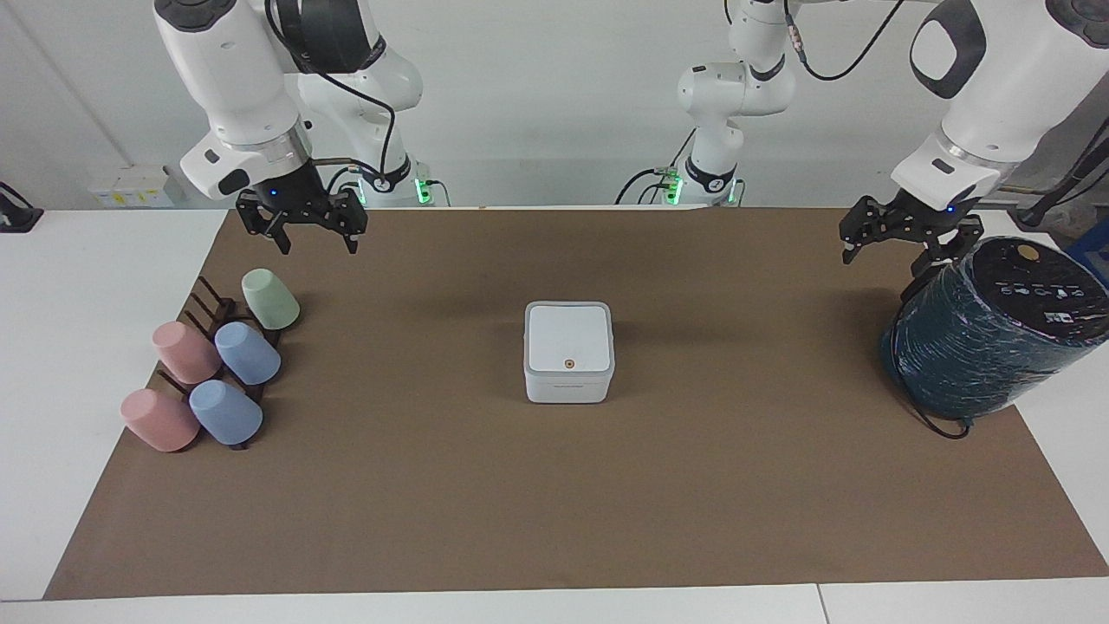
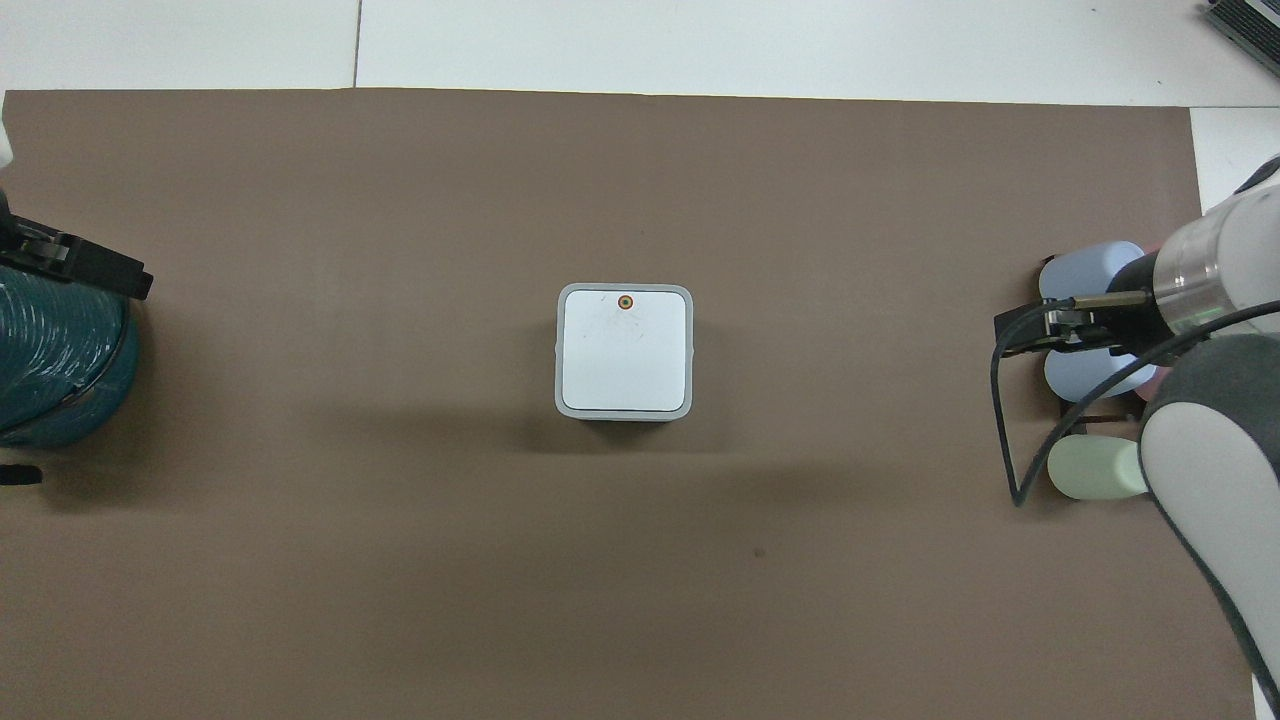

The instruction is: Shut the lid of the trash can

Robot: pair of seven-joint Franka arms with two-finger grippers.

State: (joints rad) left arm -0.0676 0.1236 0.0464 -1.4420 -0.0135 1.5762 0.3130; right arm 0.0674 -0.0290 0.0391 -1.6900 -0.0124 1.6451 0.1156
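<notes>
The white cube-shaped trash can (image 1: 567, 390) stands in the middle of the brown mat. Its lid (image 1: 567, 338) lies flat and shut on it, with the orange dot at the edge farther from the robots. The lid shows from above in the overhead view (image 2: 624, 352). My right gripper (image 1: 317, 241) hangs open and empty in the air over the mat, in line with the cup rack's blue cups. My left gripper (image 1: 888, 250) hangs open and empty in the air beside the teal cylinder's top. Both are well apart from the trash can.
A dark rack with several pastel cups (image 1: 230, 364) lies at the right arm's end of the mat. A large dark teal wrapped cylinder (image 1: 979, 347) with a black top stands at the left arm's end. The brown mat (image 1: 554, 503) covers the table.
</notes>
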